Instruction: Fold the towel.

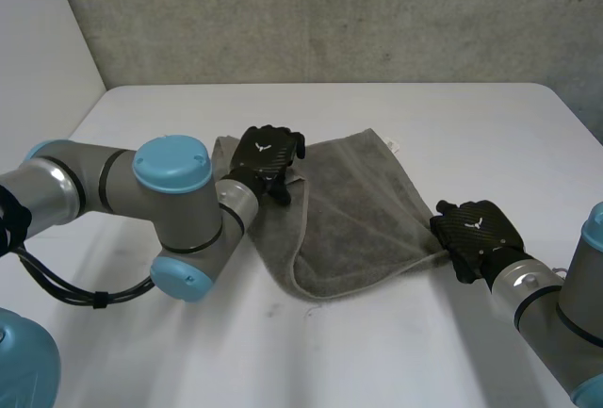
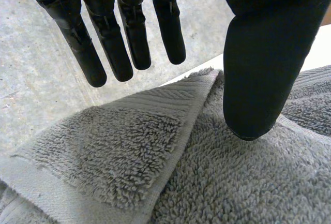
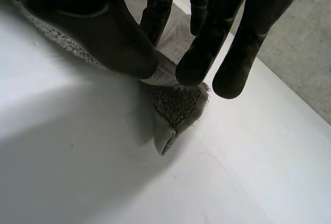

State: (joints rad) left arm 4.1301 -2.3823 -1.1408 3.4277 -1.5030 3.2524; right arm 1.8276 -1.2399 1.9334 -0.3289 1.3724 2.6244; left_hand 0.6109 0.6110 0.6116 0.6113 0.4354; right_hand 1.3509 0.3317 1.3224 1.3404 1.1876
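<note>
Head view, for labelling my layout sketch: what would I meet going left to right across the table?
From the left: left arm → left robot hand → towel → right robot hand → right arm.

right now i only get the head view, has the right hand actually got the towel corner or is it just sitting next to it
Observer: It has it. In the right wrist view the right hand pinches the grey towel at a corner, between thumb and fingers. The corner's tip lies on the white table.
Operator: ok and the left hand, gripping anything
Observer: No. The left hand is open, its fingers straight above the towel.
Operator: towel flat under it?
Observer: No, a flap with a ribbed hem is folded over the layer below, under those fingers.
</note>
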